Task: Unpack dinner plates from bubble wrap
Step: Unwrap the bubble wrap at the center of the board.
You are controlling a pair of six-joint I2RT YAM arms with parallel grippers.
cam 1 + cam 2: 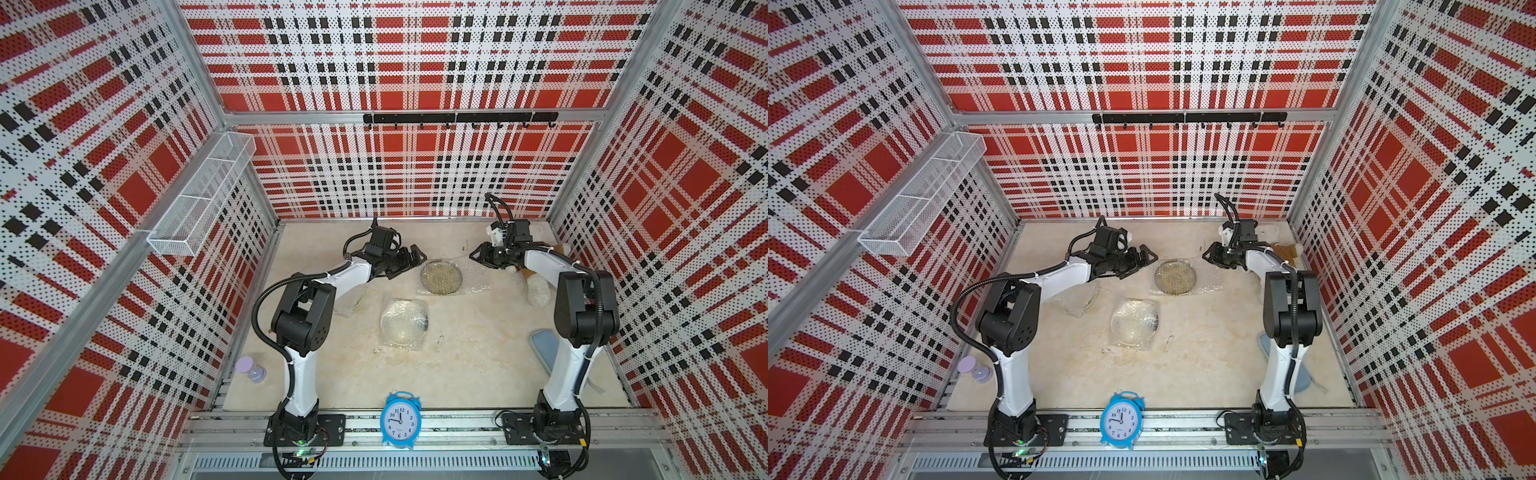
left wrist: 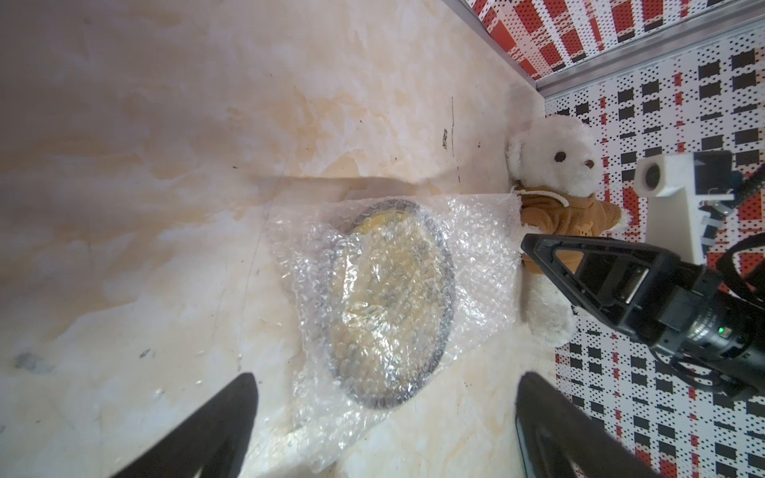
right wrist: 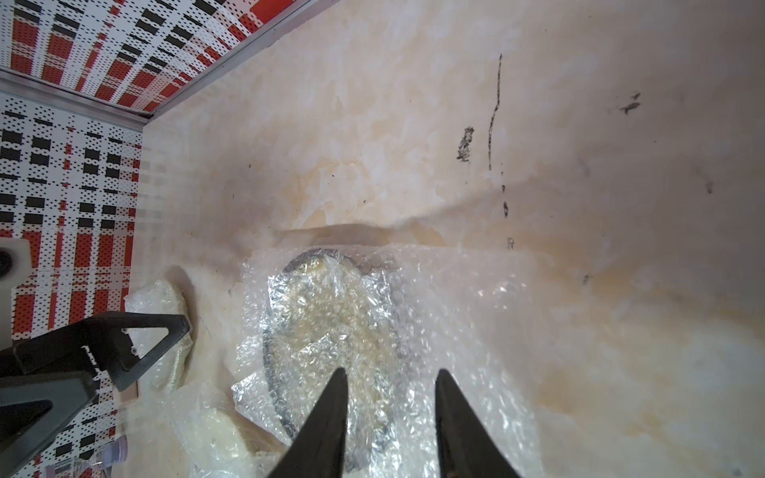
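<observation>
A yellow dinner plate with a black rim lies at the back of the table under clear bubble wrap that spreads to its right. My left gripper hovers wide open just left of it, holding nothing. My right gripper stands over the wrap's right part, jaws narrowly apart, with the plate beyond its tips. A cream plate in bubble wrap lies nearer the front. Another wrapped bundle shows partly under my left arm.
A white teddy bear in a brown top lies by the right wall behind my right arm. A blue alarm clock stands at the front rail, a purple hourglass front left, a grey-blue flat thing front right. A wire basket hangs on the left wall.
</observation>
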